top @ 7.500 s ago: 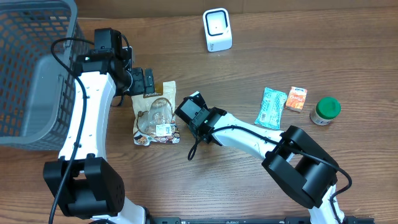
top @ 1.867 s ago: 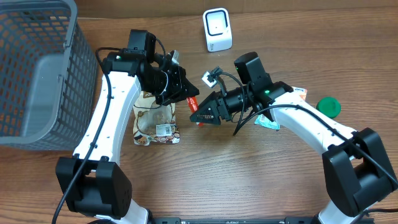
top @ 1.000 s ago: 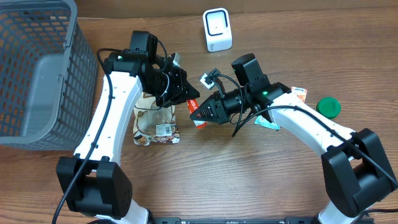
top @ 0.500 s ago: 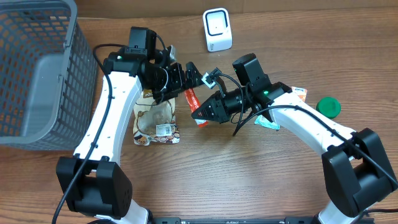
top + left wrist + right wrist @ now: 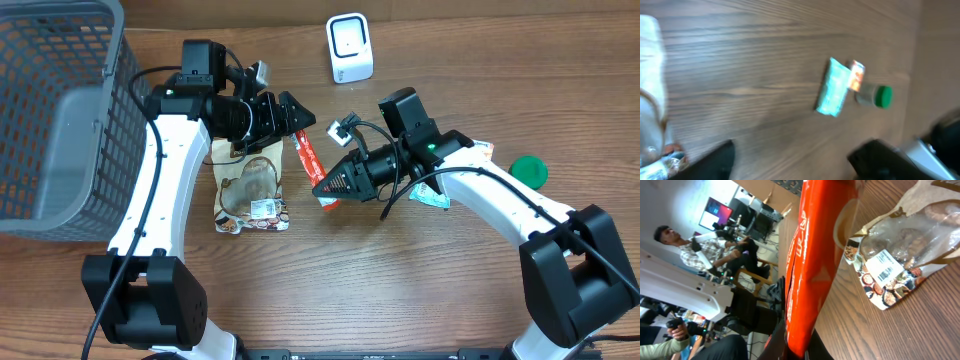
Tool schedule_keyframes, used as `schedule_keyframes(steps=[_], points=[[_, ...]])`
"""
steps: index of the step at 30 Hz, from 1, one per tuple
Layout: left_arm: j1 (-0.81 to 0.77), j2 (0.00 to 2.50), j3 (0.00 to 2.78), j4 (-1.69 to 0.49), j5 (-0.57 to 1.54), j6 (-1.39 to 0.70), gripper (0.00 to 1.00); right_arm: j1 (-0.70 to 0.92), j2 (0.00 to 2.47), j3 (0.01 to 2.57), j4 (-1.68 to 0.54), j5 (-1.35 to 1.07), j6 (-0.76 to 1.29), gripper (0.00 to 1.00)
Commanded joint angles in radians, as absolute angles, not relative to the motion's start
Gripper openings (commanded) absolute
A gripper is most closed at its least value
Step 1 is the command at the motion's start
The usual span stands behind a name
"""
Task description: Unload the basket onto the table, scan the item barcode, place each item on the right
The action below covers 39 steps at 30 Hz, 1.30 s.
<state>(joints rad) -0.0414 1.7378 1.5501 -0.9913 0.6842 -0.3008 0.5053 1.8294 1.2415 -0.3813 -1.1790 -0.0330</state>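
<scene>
A long red snack packet (image 5: 308, 158) hangs above the table with my right gripper (image 5: 326, 188) shut on its lower end. In the right wrist view the red packet (image 5: 815, 255) runs up from between my right gripper's (image 5: 806, 353) fingers; no barcode shows on it. My left gripper (image 5: 296, 117) stands open just left of the packet's top end, apart from it. In the blurred left wrist view my left gripper (image 5: 797, 161) has nothing between its dark fingers (image 5: 715, 161). The white scanner (image 5: 350, 48) stands at the back of the table.
A clear cookie bag (image 5: 250, 190) lies under the left arm. A grey mesh basket (image 5: 50, 110) fills the far left. A teal packet (image 5: 436, 192), an orange packet (image 5: 479, 152) and a green-lidded jar (image 5: 528, 172) lie at the right.
My left gripper has opened, let go of the red packet's top and drawn back to the left. The packet stays in my right gripper, shifted slightly right.
</scene>
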Motion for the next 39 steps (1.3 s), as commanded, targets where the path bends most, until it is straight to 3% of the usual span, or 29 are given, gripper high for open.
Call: schedule_keyframes(steps=[1,4,8,14,19,26,29,39], points=[[-0.044,1.741,1.555,-0.991,0.83,-0.236,0.54,0.495,1.825,1.243,-0.373,-1.225,-0.024,0.04],[-0.044,1.741,1.555,-0.99,0.933,-0.236,0.52,0.49,1.825,1.243,-0.374,-1.225,-0.015,0.04],[-0.044,1.741,1.555,-1.0,0.982,-0.239,0.58,0.489,1.825,1.243,-0.368,-1.226,0.008,0.04],[-0.044,1.741,1.555,-1.04,1.0,-0.239,0.51,0.48,1.825,1.243,-0.307,-1.304,0.144,0.04],[-0.03,1.741,1.555,-1.038,1.073,-0.231,0.57,0.451,1.825,1.243,-0.225,-1.416,0.272,0.04],[0.01,1.741,1.555,-0.999,1.296,-0.112,0.49,0.438,1.825,1.243,-0.217,-1.452,0.341,0.04],[0.014,1.741,1.555,-0.986,1.302,-0.111,0.45,0.438,1.825,1.243,-0.213,-1.472,0.341,0.04],[0.011,1.741,1.555,-0.992,1.236,-0.096,0.46,0.438,1.825,1.243,-0.157,-1.55,0.342,0.04]])
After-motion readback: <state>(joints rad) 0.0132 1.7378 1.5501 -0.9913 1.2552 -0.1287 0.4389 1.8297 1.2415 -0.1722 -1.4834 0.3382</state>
